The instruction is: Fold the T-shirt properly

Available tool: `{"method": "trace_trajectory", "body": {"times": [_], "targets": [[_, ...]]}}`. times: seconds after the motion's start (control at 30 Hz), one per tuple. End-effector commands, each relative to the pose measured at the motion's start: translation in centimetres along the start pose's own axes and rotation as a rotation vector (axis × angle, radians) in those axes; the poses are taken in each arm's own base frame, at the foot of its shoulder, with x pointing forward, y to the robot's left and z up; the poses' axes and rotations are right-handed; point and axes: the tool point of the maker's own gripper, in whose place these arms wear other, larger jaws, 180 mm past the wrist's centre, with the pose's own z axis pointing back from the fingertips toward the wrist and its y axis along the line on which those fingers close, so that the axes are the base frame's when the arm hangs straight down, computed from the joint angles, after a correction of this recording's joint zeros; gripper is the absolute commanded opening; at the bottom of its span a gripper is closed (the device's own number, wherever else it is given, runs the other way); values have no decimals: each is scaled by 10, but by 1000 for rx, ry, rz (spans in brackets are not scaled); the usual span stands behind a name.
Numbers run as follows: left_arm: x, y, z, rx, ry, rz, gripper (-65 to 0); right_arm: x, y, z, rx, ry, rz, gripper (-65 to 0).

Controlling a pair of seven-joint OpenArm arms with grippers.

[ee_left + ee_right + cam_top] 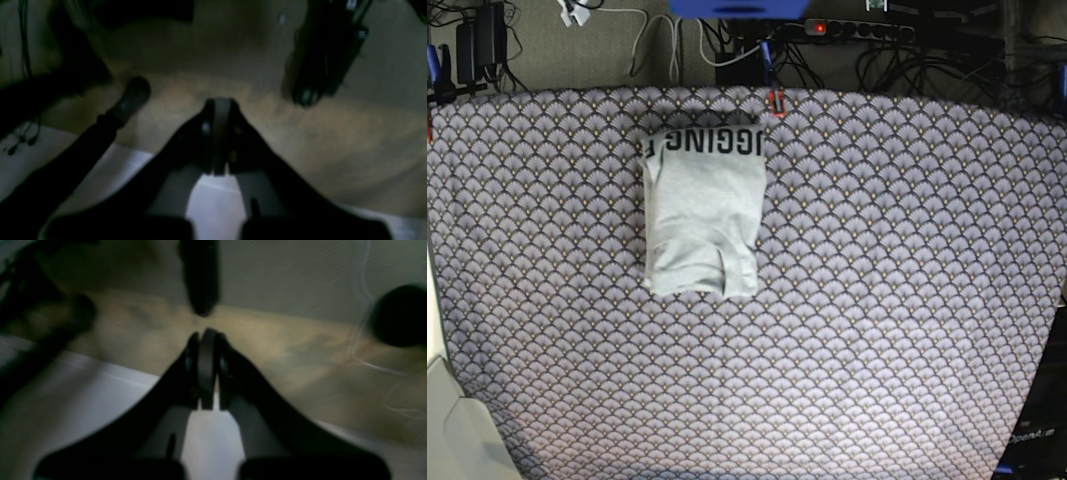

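Tablecloth (877, 330) is carrying the folded T-shirt (702, 210) near its far edge; left gripper (220, 110) and right gripper (206, 340) are both sitting pinched together, holding nothing.

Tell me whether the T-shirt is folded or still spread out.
Folded. In the base view the T-shirt lies as a compact rectangle on the tablecloth, lettering along its far edge, a layered flap at its near edge.

Both wrist views are showing dim and heavily blurred, everything beyond each tool out of focus; the base view is showing bright, even and sharp.
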Motion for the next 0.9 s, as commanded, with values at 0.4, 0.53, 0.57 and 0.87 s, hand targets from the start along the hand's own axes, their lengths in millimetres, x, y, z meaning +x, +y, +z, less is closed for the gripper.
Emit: {"method": "trace_trajectory", "body": {"times": [0.4,0.53,0.57,0.87], "targets": [[56,20,-19,68,-55,-3,-647,41,-35,-14,-476,-149,152,-650],[63,19,-19,67,-67,-7,-647,37,-18,-24,-475,-147,174,-650],[63,19,-19,67,-67,-10,-647,36,-15,-25,-471,-146,175,-650],[67,14,-18,57,-79,-8,-647,34,-9,-29,-461,-142,164,-650]]}}
